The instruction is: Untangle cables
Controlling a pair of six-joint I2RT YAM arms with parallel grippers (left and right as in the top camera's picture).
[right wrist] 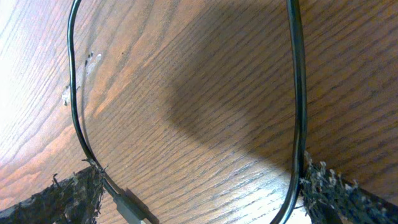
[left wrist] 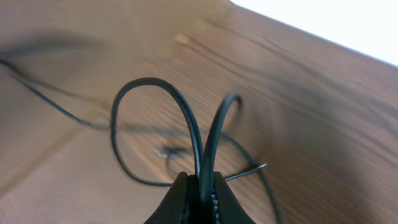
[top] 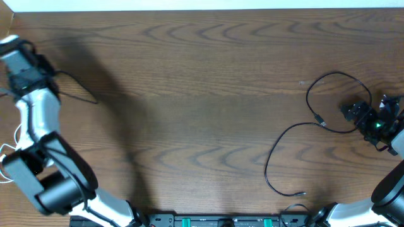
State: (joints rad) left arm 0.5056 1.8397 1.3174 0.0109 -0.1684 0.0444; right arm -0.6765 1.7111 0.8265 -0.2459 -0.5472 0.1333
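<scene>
Far left first: your left gripper (left wrist: pixel 200 198) is clamped tight on a black cable (left wrist: pixel 208 149), two strands of it pinched side by side between the fingers. From the left wrist view those strands rise out of the grip and arch over into loops above the bench (top: pixel 202 63). From overhead, a thin black strand (top: pixel 79 90) runs from the gripper out to the right and a little nearer, lying flat on the wood. Whether it is the same cable you hold, the views do not settle. Just nearer, at the very left edge beside your left arm, a white cable (top: pixel 7 150) peeks into view, partly hidden by the arm.

The middle of the bench is bare wood grain.

Over to the right, a long black cable (top: pixel 267 164) lies loose: one end sits near the near edge, the cord sweeps up and right, then curls into a round loop at the far right. Your right gripper (right wrist: pixel 202 180) sits at that loop with its fingers spread wide, gripping nothing. In the right wrist view the loop passes close inside both fingers, and a small plug (right wrist: pixel 130 208) lies just beside the left-hand one. You cannot tell whether the cord touches either finger.
</scene>
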